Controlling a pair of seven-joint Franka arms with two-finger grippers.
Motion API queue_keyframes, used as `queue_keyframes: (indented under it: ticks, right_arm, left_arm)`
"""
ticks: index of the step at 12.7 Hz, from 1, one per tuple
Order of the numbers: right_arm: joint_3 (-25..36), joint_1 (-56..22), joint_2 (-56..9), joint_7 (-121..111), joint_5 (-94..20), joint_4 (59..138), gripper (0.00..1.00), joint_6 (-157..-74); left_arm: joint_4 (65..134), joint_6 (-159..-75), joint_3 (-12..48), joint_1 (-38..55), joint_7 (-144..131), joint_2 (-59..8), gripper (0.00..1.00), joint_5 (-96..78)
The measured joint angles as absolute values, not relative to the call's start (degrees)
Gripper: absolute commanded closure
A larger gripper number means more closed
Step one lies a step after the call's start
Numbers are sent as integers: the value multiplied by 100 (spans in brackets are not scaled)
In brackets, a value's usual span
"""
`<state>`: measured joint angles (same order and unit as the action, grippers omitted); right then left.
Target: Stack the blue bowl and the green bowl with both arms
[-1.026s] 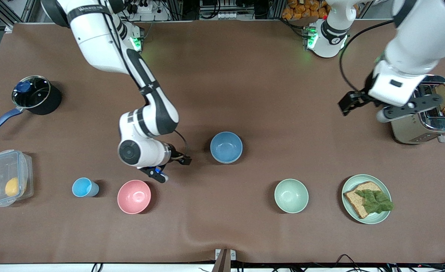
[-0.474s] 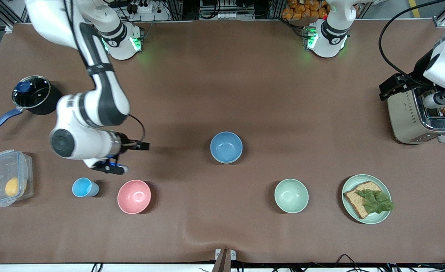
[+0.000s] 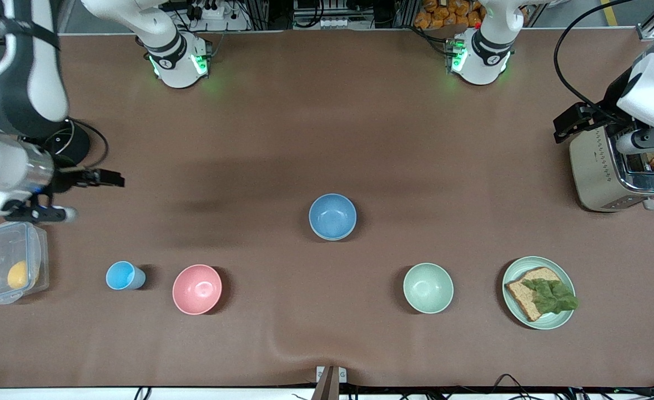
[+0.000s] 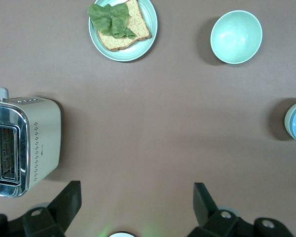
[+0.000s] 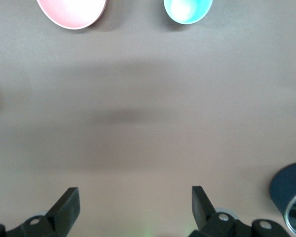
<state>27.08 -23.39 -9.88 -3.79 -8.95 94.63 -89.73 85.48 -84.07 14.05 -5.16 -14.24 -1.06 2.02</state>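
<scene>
Both bowls sit apart; both grippers are wide open and hold nothing.
The left gripper (image 4: 133,197) hangs by the toaster (image 3: 621,172) and the right gripper (image 5: 133,200) by the pot (image 5: 291,197); a reach for the blue bowl (image 3: 332,216) or green bowl (image 3: 428,288) may miss and tip it.

blue bowl (image 3: 332,216): upright, mid-table | green bowl (image 3: 428,288): upright, apart, nearer front camera, toward left arm's end

The right gripper (image 3: 66,195) is held high at the right arm's end of the table, its fingers (image 5: 66,207) spread wide apart and nothing gripped between them. The left gripper (image 3: 568,119) is raised at the left arm's end of the table, its fingers (image 4: 69,200) likewise parted and empty. Both wrists are turned so that the cameras face down.
</scene>
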Motion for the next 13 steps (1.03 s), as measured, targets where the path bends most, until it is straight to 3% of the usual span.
queue_keyframes:
  ticks: [3,6,7,13]
  right_arm:
    - [2374,-2190,-435,-357,-301,9509,0,-8776]
    - [912,-816,-89,-163,-134,9550,0,-8653]
    - [679,-581,-6,-42,-122,9564,0,-8629]
    - [540,-500,45,176,-98,9636,0,-8641]
  left_arm:
    - [8510,-8358,1370,-512,-1424,-102,0,88]
    - [8506,-8346,1345,-475,-1424,-102,0,48]
    - [8503,-8345,1342,-437,-1424,-102,0,48]
    - [8475,-8314,1331,-406,-1424,-102,0,48]
